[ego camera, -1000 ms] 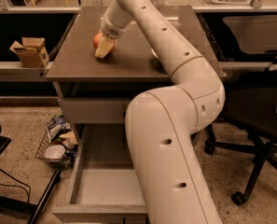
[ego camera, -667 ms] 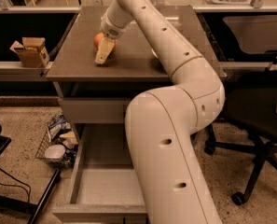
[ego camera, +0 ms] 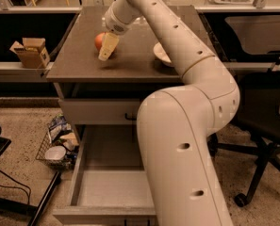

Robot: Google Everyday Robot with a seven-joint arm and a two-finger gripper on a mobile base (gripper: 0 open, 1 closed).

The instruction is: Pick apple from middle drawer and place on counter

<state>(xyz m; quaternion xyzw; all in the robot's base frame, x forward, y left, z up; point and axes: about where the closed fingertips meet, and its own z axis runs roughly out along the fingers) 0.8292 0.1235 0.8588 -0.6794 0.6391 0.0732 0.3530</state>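
The red-orange apple is on the counter, at its back left part. My gripper reaches down from the long white arm and stands right against the apple's right front side, covering part of it. The middle drawer is pulled wide open below the counter, and its grey floor is bare where the arm does not hide it.
A white bowl sits on the counter's right side, partly behind my arm. A closed drawer front lies above the open one. A cardboard box is on the left shelf. A wire basket is on the floor at left and an office chair at right.
The apple shows more than before, to the left of my gripper. The gripper has shifted slightly to the right of it. The arm has shifted to the right too, and the drawer looks the same.
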